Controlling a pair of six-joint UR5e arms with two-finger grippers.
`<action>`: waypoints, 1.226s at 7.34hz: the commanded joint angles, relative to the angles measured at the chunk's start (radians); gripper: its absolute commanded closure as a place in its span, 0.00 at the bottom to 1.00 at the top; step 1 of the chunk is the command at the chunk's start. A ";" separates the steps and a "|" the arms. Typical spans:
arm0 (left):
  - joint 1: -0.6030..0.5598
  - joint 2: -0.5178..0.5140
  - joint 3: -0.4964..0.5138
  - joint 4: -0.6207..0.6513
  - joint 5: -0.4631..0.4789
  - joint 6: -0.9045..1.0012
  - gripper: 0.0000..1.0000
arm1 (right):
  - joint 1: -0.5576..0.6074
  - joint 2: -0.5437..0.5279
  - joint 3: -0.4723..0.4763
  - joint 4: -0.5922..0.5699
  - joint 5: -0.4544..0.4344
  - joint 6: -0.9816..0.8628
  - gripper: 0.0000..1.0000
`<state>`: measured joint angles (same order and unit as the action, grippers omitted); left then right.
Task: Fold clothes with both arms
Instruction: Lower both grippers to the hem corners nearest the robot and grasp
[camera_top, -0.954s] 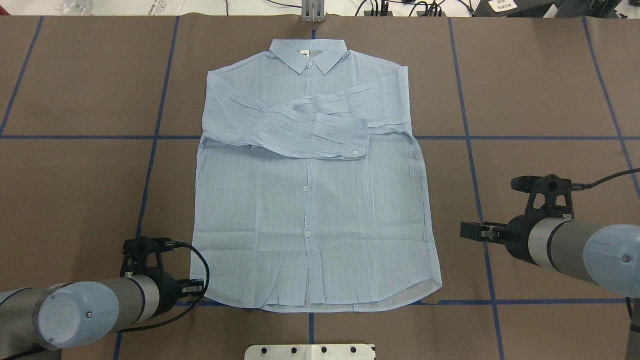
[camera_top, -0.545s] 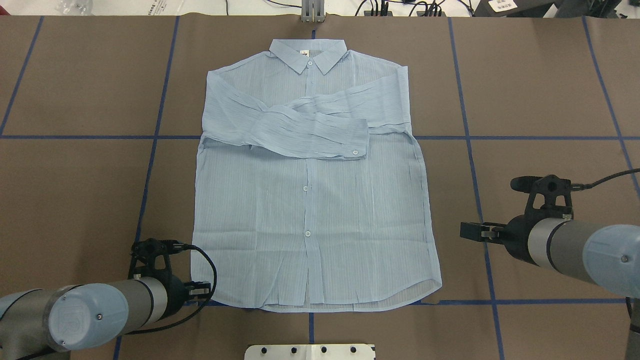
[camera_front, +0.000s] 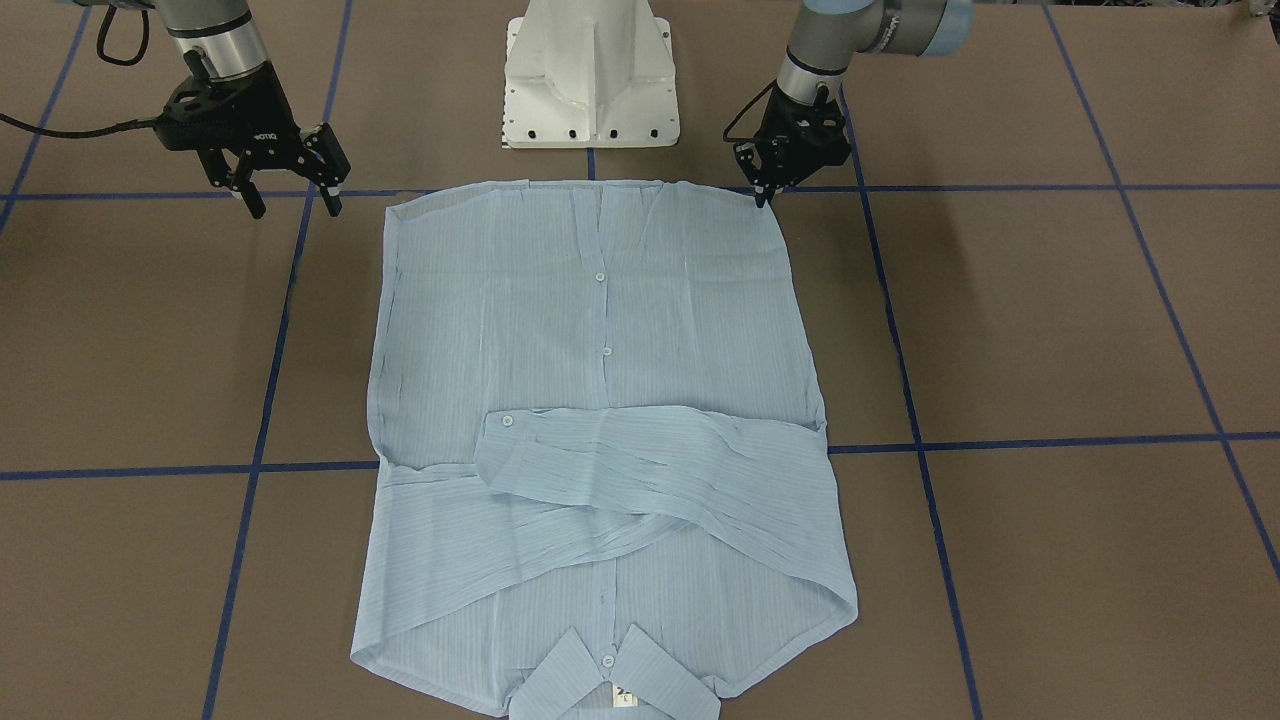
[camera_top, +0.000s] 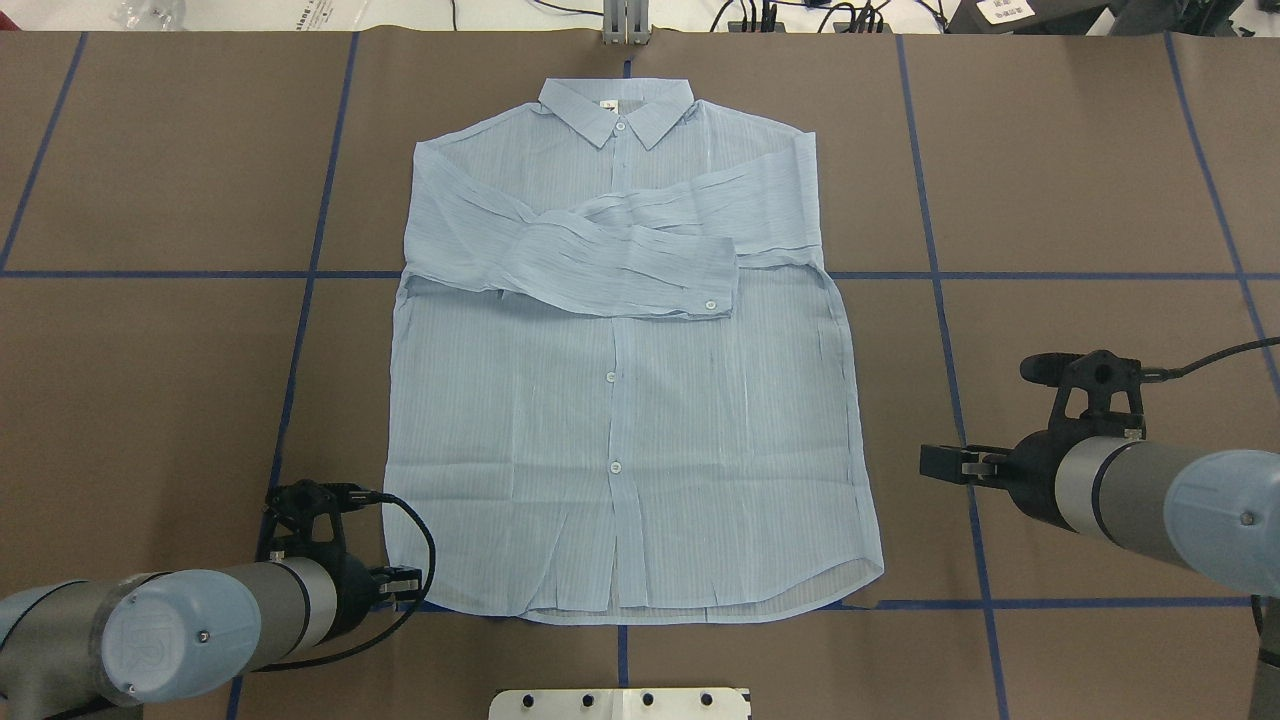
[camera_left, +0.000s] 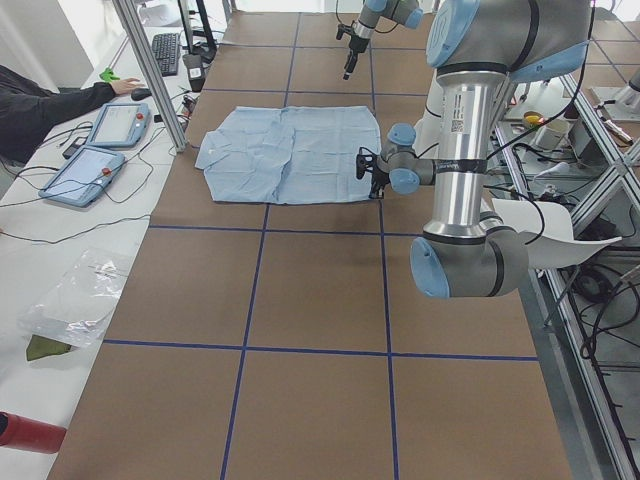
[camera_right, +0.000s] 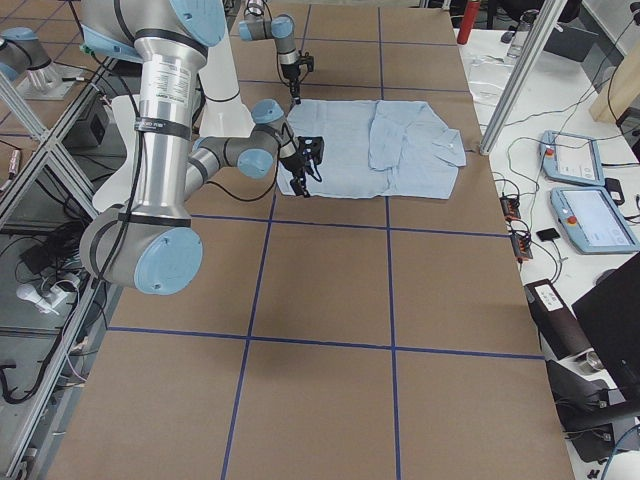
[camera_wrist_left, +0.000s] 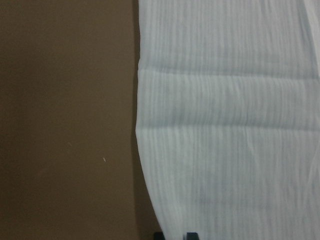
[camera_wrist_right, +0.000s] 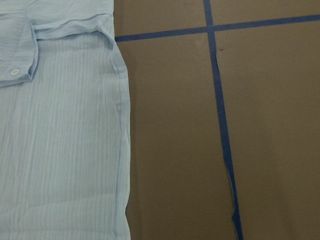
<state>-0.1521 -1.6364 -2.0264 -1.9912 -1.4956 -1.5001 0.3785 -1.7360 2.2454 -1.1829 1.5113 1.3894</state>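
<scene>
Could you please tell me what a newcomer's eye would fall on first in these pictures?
A light-blue shirt lies flat at the centre of the table, its sleeves crossed over the chest. The left end effector sits at one hem corner, while the right end effector hangs open beside the opposite side, clear of the cloth.

- We are looking down from behind the robot, overhead, taking in the whole shirt (camera_top: 620, 400).
- We are facing the white base (camera_front: 590, 70) from across the table (camera_front: 1050, 320), steeply down.
- We are looking along the table from either end, farther off.
- We are seeing the shirt's side edges close up from both wrists.
</scene>
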 joint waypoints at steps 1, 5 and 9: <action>0.000 -0.009 -0.012 -0.001 0.000 0.006 1.00 | -0.009 0.041 -0.001 -0.004 0.001 0.038 0.00; 0.000 -0.023 -0.021 -0.009 0.005 0.008 1.00 | -0.166 0.056 -0.001 -0.089 -0.202 0.210 0.36; -0.001 -0.028 -0.020 -0.011 0.011 0.011 1.00 | -0.245 0.150 -0.099 -0.073 -0.288 0.327 0.43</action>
<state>-0.1527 -1.6637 -2.0477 -2.0029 -1.4855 -1.4909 0.1612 -1.6286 2.1851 -1.2600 1.2628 1.6821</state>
